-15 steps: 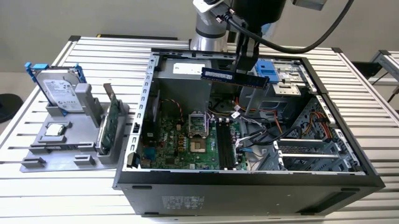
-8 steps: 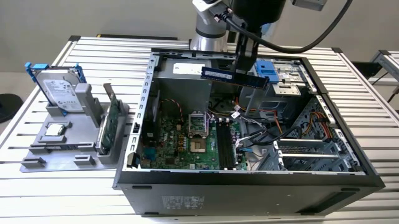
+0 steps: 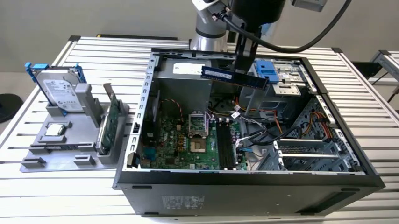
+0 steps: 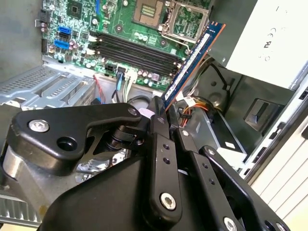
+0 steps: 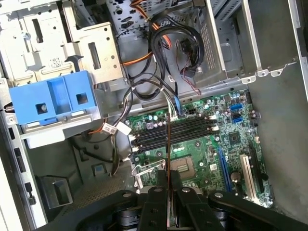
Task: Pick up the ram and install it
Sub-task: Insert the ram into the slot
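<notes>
The gripper (image 3: 241, 73) is clenched on the ram (image 3: 227, 74), pinching the thin blue-black stick by its upper long edge so that it hangs in the air above the open computer case (image 3: 249, 179). In the exterior view the ram sits at about 12 o'clock from the middle of the case, near the far wall, with its 3 o'clock end a little lower than the other. It touches nothing but the gripper. The motherboard (image 3: 181, 140) lies flat on the case floor, at about 7 o'clock from the ram and apart from it. The black memory slots (image 3: 223, 144) run along the board's 3 o'clock side, at roughly 6 o'clock from the ram. A blue plastic bracket (image 3: 265, 70) stands near the ram's 3 o'clock end.

In the second wrist view the black fingers (image 4: 156, 122) close together on the ram (image 4: 195, 57), and its face with a pale label strip reaches out beyond them over the case interior. In the first wrist view the ram (image 5: 168, 144) shows edge-on as a thin line coming out from the gripper (image 5: 168, 178) and crossing in front of the memory slots (image 5: 192, 131).

At 9 o'clock from the case, on the slatted table (image 3: 374, 116), a grey holder (image 3: 53, 149) carries a silver hard drive (image 3: 59, 93) with blue rails and a green card (image 3: 109, 128), both standing upright, the card just beside the case wall
</notes>
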You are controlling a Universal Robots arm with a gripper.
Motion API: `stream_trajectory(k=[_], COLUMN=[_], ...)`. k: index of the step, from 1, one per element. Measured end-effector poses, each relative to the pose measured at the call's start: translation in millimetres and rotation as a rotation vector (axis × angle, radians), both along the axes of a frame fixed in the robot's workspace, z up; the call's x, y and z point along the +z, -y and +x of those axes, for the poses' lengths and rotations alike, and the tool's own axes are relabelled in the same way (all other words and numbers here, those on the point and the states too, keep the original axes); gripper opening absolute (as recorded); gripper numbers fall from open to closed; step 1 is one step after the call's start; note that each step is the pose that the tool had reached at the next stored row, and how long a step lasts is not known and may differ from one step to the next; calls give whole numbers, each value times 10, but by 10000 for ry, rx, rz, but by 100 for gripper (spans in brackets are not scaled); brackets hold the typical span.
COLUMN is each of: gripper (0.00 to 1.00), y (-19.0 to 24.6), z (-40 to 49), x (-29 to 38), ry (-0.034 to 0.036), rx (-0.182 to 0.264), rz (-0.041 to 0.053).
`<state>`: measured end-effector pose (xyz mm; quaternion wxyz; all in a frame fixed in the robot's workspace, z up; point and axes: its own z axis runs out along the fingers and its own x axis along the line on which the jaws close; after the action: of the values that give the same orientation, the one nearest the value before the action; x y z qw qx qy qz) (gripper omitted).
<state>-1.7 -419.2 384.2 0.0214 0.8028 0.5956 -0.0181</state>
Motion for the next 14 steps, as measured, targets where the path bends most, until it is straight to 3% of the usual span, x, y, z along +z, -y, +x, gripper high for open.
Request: stream_trajectory(k=[14], gripper=[0], y=[0], z=[0], x=[0], ry=[0], rx=[-559], rz=[0])
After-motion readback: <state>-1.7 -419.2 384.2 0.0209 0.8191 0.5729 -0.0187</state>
